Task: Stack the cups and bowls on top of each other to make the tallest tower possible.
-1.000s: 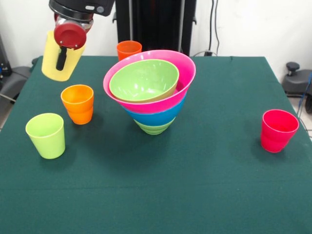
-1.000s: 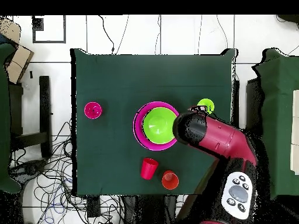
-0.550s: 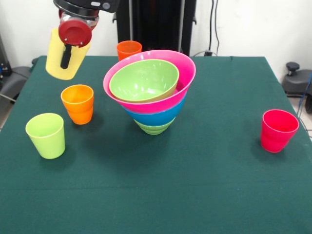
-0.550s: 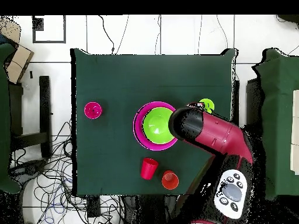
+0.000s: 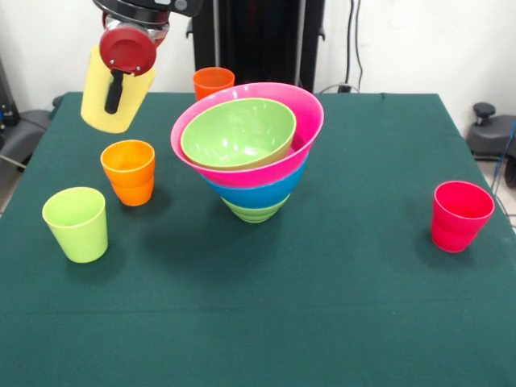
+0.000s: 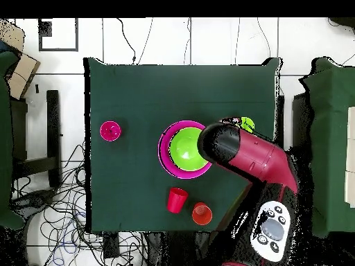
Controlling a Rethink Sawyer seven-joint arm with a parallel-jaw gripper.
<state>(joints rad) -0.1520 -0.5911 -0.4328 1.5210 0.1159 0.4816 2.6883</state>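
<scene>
Yellow cup point(image 5: 113, 97) in gripper point(image 5: 121, 76); 4 bowls point(image 5: 250, 145) nested.

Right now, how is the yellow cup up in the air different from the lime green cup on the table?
The yellow cup hangs above the table, held by the gripper; the lime green cup stands alone on the green cloth. The yellow cup is tilted, the lime green cup upright. The yellow cup is pale, the lime green cup much brighter. Both look like plain tumblers of about the same size and shape.
</scene>
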